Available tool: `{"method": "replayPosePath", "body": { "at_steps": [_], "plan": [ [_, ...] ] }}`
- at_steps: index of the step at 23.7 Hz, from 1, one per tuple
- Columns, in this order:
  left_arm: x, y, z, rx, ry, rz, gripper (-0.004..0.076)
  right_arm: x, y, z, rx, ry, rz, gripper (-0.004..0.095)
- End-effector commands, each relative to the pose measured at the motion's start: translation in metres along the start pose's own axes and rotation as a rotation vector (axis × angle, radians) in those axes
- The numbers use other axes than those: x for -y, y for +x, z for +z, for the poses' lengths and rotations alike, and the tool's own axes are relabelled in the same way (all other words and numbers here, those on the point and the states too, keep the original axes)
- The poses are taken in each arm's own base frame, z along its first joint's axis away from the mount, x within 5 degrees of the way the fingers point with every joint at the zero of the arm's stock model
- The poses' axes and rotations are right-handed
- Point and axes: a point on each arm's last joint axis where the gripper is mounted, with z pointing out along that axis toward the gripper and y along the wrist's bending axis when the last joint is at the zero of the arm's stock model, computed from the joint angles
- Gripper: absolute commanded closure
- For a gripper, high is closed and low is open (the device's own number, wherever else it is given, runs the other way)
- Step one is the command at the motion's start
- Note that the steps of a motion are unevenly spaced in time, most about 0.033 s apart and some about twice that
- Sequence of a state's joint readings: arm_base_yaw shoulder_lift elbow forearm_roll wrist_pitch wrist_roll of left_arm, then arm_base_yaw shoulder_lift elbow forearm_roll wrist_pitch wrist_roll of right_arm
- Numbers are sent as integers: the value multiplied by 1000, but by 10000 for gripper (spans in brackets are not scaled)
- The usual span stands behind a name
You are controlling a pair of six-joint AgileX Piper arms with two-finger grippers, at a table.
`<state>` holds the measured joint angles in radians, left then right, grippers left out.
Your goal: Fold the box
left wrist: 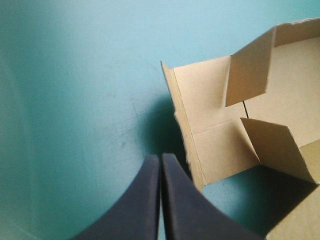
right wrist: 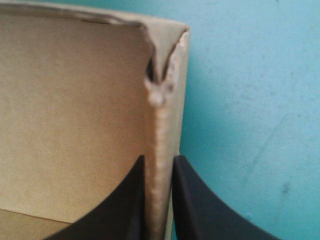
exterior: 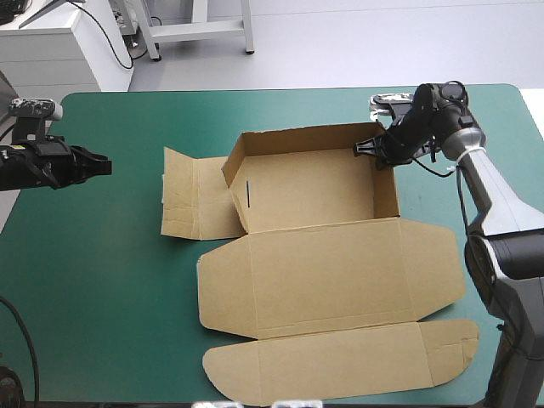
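The brown box (exterior: 306, 191) lies mid-table with its back, left and right walls raised. Its lid (exterior: 331, 272) and the lid's tuck flap (exterior: 340, 361) lie flat toward the near edge. One side flap (exterior: 191, 195) sticks out at the box's left, raised off the cover. My right gripper (exterior: 361, 150) straddles the top of the box's far right corner; in the right wrist view the gripper (right wrist: 159, 161) is slightly open around the wall edge of the box (right wrist: 75, 100). My left gripper (exterior: 106, 164) hovers left of the side flap, apart from it. In its own view the left gripper (left wrist: 160, 159) is shut and empty, the box (left wrist: 210, 95) ahead.
Bare teal-green cover (exterior: 93, 280) stretches along the left and near-left of the box.
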<state>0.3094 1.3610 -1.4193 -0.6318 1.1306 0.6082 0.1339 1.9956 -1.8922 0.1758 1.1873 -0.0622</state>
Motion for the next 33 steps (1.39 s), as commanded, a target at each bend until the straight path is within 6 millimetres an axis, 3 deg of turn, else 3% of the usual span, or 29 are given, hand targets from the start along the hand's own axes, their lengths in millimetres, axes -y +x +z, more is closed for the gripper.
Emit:
{"method": "replayPosePath", "body": {
  "at_steps": [1, 4, 8, 14, 16, 20, 26, 33],
  "plan": [
    [10, -10, -16, 99, 13, 3, 731, -4, -8, -32, 128, 2, -36, 590],
    [10, -10, -16, 99, 13, 3, 731, -4, -11, -33, 162, 8, -30, 377],
    [10, -10, -16, 99, 13, 3, 731, -5, -12, -40, 150, 1, 21, 243],
    [11, -9, -16, 85, 19, 4, 731, -10, -6, -52, 96, 16, 23, 243],
    [11, -9, -16, 85, 19, 4, 731, -15, -3, -45, 71, 17, 10, 243],
    [11, -9, -16, 88, 17, 4, 731, -8, 15, -14, -51, 59, 14, 243],
    [11, -9, -16, 89, 16, 17, 732, -7, 13, -9, -18, 64, 17, 269],
    [11, -8, -16, 84, 20, 16, 731, -6, 11, -3, -7, 60, 26, 387]
  ]
}}
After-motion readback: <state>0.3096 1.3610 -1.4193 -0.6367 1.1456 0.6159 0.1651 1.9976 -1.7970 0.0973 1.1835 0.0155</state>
